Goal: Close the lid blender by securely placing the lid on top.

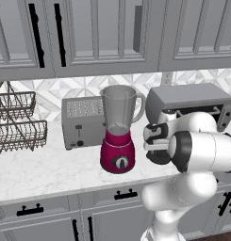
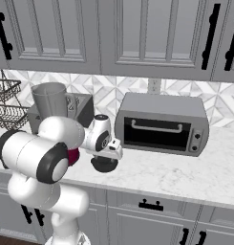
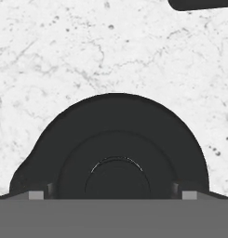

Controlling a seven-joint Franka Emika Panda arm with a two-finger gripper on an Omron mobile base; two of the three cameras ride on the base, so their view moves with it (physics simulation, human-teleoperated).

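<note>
The blender [image 1: 118,129] is a tall clear grey jar with an open mouth on a magenta base, standing on the counter in front of the toaster. To its right the black domed lid [image 2: 104,165] lies on the marble right under my hand. My gripper [image 3: 113,194] is down on the lid [image 3: 115,144], its fingertips [image 3: 36,194] wide apart on either side of the raised centre. The jaws look open, and a narrow gap shows beside each tip. From the left base view the lid [image 1: 159,157] is a dark shape below the wrist, a hand's width right of the blender base.
A silver toaster [image 1: 81,121] stands behind the blender. A toaster oven [image 2: 161,125] sits against the backsplash to the right. Wire racks [image 1: 15,124] hang at the far left. Upper cabinets [image 1: 112,33] overhang the counter [image 2: 185,174]. Bare marble lies in front of the oven.
</note>
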